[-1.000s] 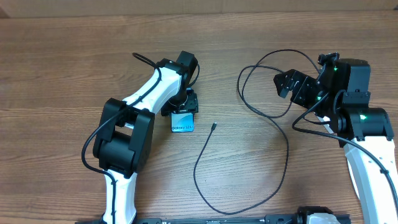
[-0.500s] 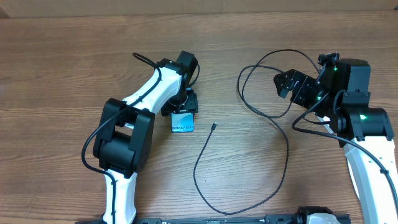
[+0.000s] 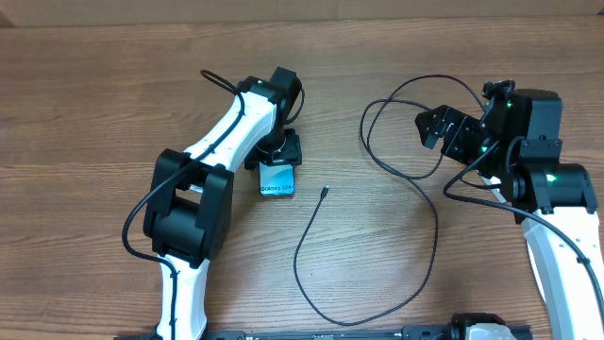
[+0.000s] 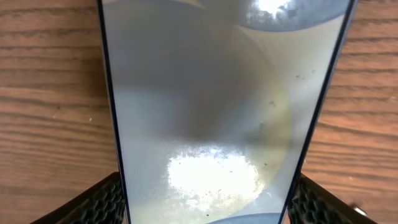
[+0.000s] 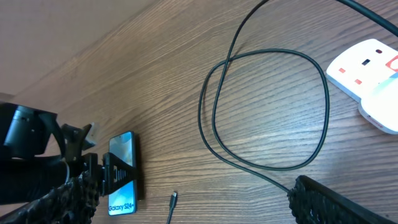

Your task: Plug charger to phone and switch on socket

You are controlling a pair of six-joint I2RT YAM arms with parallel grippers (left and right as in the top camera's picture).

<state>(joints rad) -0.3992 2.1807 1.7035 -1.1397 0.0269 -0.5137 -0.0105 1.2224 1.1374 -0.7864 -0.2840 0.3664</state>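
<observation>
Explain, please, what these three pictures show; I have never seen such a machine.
You see two white-and-black robot arms at a brown wooden table. One picture looks down from above; the other two come from a camera on each wrist. The left end effector, a two-finger clamp, grips a slim rectangular smartphone with a light screen by its long edges; that screen fills the left wrist picture. The right end effector is open and empty. On the table lie a long thin black charger cable, looped, its small metal-tipped plug free beside the smartphone, and a white oblong power strip, seen best in the right wrist picture.
</observation>
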